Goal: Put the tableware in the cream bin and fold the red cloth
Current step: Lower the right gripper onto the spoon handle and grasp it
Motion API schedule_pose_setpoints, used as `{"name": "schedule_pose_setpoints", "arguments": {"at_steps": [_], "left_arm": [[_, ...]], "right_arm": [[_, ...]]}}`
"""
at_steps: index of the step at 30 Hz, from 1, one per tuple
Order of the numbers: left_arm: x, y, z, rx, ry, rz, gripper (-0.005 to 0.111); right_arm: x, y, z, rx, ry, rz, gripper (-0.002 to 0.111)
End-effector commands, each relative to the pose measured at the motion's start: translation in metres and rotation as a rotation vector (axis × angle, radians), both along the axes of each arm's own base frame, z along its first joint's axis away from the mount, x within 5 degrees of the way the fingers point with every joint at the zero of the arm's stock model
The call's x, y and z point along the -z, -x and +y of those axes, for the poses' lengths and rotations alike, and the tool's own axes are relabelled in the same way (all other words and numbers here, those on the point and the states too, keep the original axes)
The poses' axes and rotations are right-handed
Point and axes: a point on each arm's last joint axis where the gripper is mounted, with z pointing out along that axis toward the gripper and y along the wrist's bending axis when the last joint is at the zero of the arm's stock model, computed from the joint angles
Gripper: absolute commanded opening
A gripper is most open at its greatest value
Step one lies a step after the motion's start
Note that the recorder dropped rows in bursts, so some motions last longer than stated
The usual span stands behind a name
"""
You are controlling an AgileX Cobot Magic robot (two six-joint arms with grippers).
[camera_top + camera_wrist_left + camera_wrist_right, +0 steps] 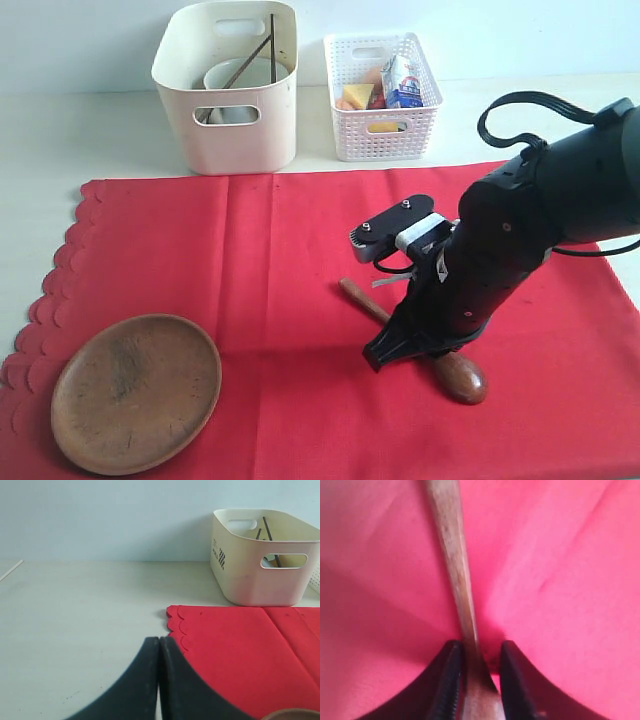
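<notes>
A big red cloth point(250, 300) lies flat on the table, wavy edge at one end. A black robot arm point(530, 230) reaches down over its middle. The cream bin point(228, 130) stands just off the cloth's back edge, near the wavy end, with a white bowl point(235, 75) and dark chopsticks point(250, 58) inside. A white lattice basket point(383, 135) of food sits further along that edge. A round wooden plate point(136, 392) rests on the cloth by the wavy edge. The dark wooden spoon point(460, 377) lies on the cloth under the arm. The right claw point(480, 645) is narrow, one finger each side of the spoon's handle; I cannot tell if it squeezes. The left claw point(159, 642) is pressed together, empty, just off the wavy edge.
</notes>
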Motion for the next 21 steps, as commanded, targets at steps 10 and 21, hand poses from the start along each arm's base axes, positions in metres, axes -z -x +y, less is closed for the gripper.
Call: {"name": "schedule_pose_setpoints", "arguments": {"at_steps": [10,21], "left_arm": [[-0.0017,0.0004,-0.0002,0.004,0.001,-0.015,0.003],[-0.0017,0.0004,-0.0002,0.004,0.001,-0.015,0.003]], "right_arm": [[-0.0149,0.0025,-0.0023,-0.024,-0.022,-0.029,0.0],[-0.0154,0.0004,0.0013,0.004,-0.066,-0.047,0.039]]}}
